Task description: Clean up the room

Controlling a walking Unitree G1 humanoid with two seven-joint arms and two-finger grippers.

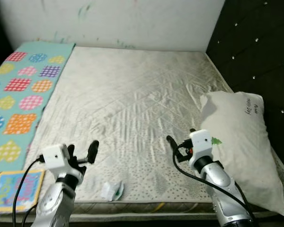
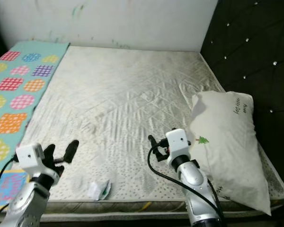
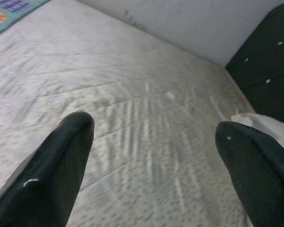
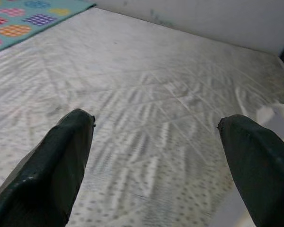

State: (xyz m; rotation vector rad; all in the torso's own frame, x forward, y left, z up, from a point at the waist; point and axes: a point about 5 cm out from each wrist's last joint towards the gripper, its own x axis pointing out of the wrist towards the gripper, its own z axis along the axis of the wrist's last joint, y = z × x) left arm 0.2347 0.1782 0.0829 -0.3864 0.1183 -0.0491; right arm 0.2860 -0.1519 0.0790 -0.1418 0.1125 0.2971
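A crumpled white wrapper (image 1: 112,190) lies at the mattress's (image 1: 132,99) six o'clock edge, between both spread, empty grippers (image 1: 81,152) (image 1: 180,142).

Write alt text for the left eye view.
Two robot arms reach over a bare mattress, left gripper and right gripper both open. A crumpled wrapper lies between them near the front edge, with a white pillow on the right.

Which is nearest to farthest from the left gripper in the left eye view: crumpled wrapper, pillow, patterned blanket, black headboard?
From the left gripper, open over the mattress's near-left part:
1. Crumpled wrapper, just to its right at the near edge.
2. Patterned blanket, along the bed's left side.
3. Pillow, across the mattress on the right.
4. Black headboard, behind the pillow at far right.
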